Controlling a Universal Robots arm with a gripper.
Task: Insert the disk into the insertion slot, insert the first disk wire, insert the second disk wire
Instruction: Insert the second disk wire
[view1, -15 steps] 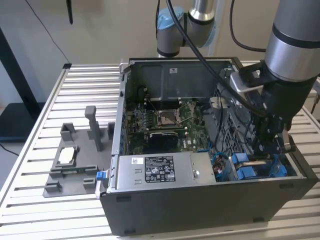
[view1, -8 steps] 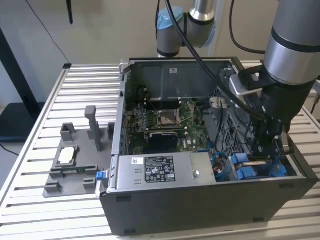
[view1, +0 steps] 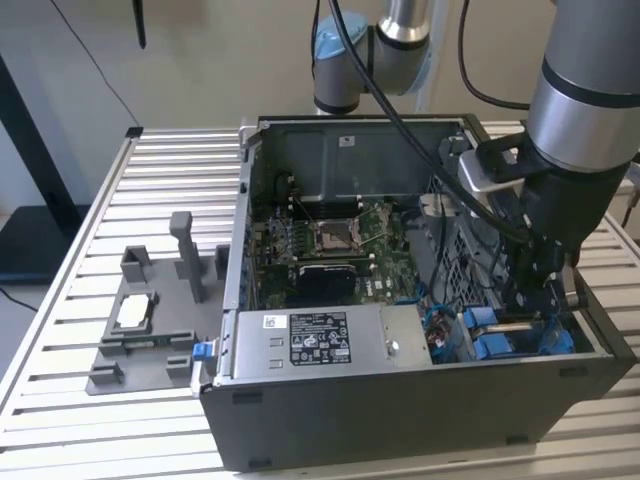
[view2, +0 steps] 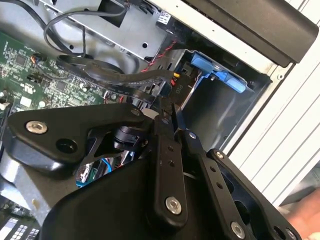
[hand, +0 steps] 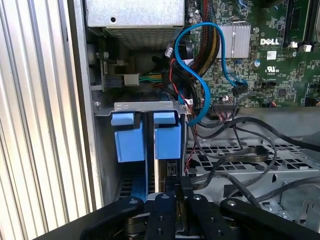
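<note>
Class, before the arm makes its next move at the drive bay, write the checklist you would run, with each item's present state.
1. Claw at the insertion slot: ok, it is down in the case corner at the exterior view's right.
2. Claw closed: ok, its fingers meet in both wrist views.
3. Disk lined up: ok, it stands edge-on between the blue carrier blocks.
4. Disk fully seated: cannot tell.
5. Blue wire out of the slot: ok, it loops beside the carrier, not across it.
</note>
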